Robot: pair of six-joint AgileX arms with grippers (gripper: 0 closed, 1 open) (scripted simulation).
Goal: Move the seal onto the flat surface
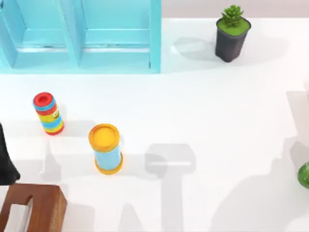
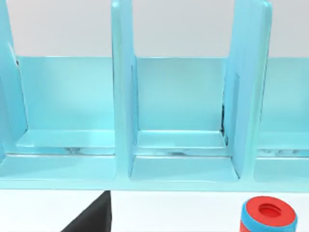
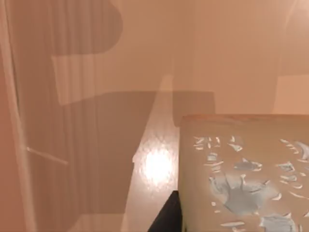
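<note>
On the white tabletop [image 1: 203,111] seen from above, the yellow-topped blue cylinder [image 1: 105,148] stands upright left of centre and serves as the marker for the rest: a red, blue and yellow striped cylinder [image 1: 48,113] stands near it, up and to the left; the light-blue shelf unit [image 1: 79,36] lies well beyond it along the far edge; a brown wooden piece [image 1: 34,209] sits below and to its left at the near left corner; a potted green succulent in a dark pot [image 1: 232,33] stands far off to its upper right; and a green rounded object [image 1: 304,175] peeks in at the right edge, well apart. A dark part of the left arm [image 1: 7,159] shows at the left edge, left of the cylinder; its gripper's state cannot be told. Broad grey shadows fall on the table to the right of the cylinder. From the left wrist, the shelf unit [image 2: 183,121] faces the camera with upright dividers, the striped cylinder's red top [image 2: 268,212] in front of it and a dark gripper part [image 2: 94,217] beside. From the right wrist, the seal [image 3: 246,174], a beige block with pale marks on one face, sits close to the camera above the tabletop [image 3: 96,72]; a dark finger [image 3: 169,215] lies against its edge, so the right gripper appears to hold it.
</note>
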